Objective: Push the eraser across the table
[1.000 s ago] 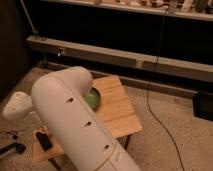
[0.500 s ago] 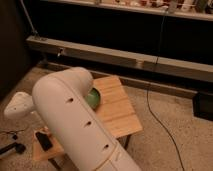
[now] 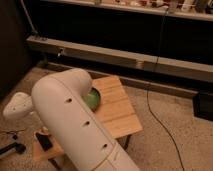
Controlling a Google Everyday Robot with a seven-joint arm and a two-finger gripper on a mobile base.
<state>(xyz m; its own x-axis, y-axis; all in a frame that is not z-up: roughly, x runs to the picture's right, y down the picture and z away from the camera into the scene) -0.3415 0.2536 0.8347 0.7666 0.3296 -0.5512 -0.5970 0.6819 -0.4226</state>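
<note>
The eraser [image 3: 44,142] is a small black block lying on the front left part of the table [image 3: 118,114], a light wooden top. My thick white arm [image 3: 75,125] rises from the bottom edge across the table and hides its middle. The arm's rounded white end [image 3: 18,106] hangs to the left of the table, above and left of the eraser. My gripper is down at the table by the eraser and hardly shows; it is shut.
A green bowl [image 3: 93,99] sits on the table, half hidden behind the arm. The small pale tip of my gripper rests just behind the eraser. A long low ledge [image 3: 125,60] runs along the back. A cable [image 3: 152,112] trails over the floor at the right.
</note>
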